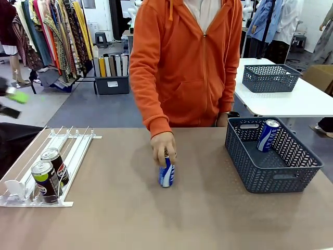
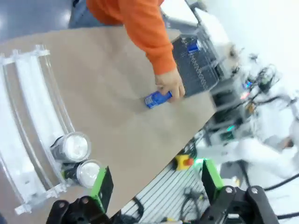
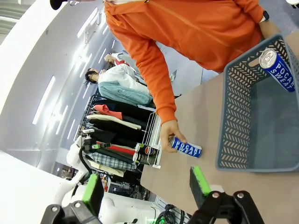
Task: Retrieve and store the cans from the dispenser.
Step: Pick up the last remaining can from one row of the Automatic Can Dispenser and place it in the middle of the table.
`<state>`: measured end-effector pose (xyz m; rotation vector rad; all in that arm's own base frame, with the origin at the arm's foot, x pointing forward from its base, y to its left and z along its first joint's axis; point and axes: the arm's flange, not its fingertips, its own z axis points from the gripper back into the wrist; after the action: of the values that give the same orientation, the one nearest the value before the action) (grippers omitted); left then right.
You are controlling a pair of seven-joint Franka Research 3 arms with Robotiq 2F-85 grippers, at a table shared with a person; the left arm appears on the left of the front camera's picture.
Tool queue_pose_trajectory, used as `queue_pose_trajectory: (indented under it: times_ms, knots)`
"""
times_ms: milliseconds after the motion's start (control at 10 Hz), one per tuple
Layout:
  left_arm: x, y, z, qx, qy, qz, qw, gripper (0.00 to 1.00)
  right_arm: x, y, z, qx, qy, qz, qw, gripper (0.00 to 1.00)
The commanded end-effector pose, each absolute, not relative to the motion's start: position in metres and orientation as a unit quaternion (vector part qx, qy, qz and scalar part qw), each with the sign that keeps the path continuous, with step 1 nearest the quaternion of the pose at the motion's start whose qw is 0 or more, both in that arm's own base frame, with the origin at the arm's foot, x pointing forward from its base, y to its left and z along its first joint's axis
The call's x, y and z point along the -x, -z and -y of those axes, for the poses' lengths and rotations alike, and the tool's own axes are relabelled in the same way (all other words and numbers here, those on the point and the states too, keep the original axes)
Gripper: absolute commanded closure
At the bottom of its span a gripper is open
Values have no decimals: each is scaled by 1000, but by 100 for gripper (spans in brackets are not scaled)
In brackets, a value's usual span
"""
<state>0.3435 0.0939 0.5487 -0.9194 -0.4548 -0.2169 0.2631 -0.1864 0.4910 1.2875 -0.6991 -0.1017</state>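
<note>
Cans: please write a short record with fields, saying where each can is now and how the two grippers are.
dispenser: two dark cans at its near end, one behind the other
table can: blue, standing mid table, person's hand on its top
basket can: blue, tilted against the far wall of the basket
left gripper: open, empty
right gripper: open, empty

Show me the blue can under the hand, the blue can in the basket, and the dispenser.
blue can under the hand [image 1: 166, 177], front view, lower body.
blue can in the basket [image 1: 268, 136], front view, side label.
dispenser [image 1: 78, 148], front view, bare white rail.
</note>
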Motion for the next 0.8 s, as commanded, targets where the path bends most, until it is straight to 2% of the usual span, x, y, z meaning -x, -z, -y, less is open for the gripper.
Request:
queue_pose_trajectory:
  times_ms: [0, 200, 300, 400, 700]
  knots:
    - [-340, -513, -127, 519, 32, 249, 817, 0, -266, -495, 185, -594, 44, 330, 732, 0]
    - [-338, -491, -150, 552, 20, 247, 796, 0, -266, -495, 185, -594, 44, 330, 732, 0]
    - [-342, -487, -149, 549, 31, 224, 805, 0, -266, -495, 185, -594, 44, 330, 732, 0]
    - [-327, -495, -161, 533, 1, 246, 810, 0, -266, -495, 185, -594, 44, 330, 732, 0]
    - [-327, -495, -161, 533, 1, 246, 810, 0, -266, -495, 185, -594, 44, 330, 732, 0]
